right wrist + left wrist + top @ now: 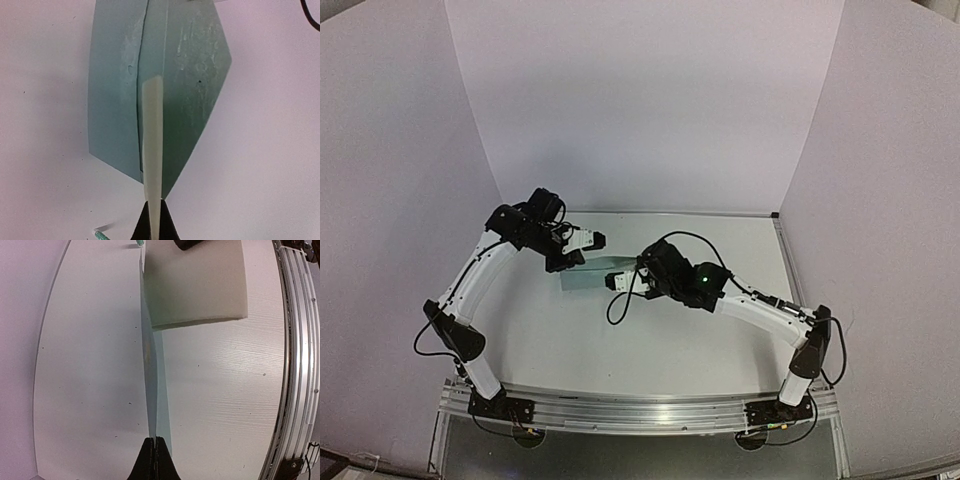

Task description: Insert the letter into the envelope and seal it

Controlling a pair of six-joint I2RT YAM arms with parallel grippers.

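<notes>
Centre frame: left gripper [154,441] pinches edge of pale teal paper envelope [112,100]; right gripper [153,207] clamps cream-tan paper letter [152,135] edge-on above it, over white tabletop [650,340].

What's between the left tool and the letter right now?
Only the envelope: the left tool pinches its near edge, and it runs edge-on up to the letter. The left wrist view shows it.
</notes>
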